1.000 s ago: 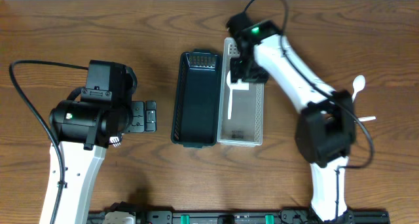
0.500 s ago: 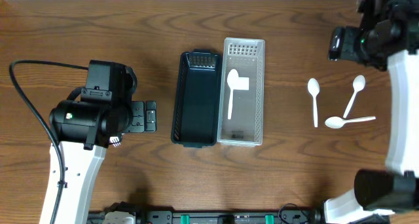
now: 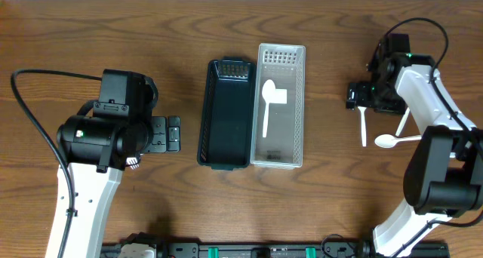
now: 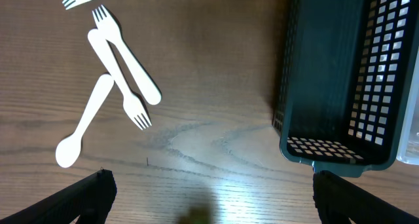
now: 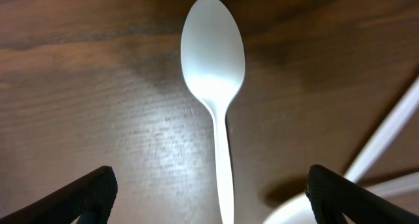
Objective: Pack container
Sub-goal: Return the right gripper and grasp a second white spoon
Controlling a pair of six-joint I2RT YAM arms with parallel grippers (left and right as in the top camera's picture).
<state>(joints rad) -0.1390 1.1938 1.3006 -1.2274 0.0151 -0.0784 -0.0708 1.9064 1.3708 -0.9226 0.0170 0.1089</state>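
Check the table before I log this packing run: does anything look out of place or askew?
One thing: in the left wrist view a spoon lies among the forks beside the black basket, while the other loose spoons lie at the far right. Nothing looks spilled or damaged.
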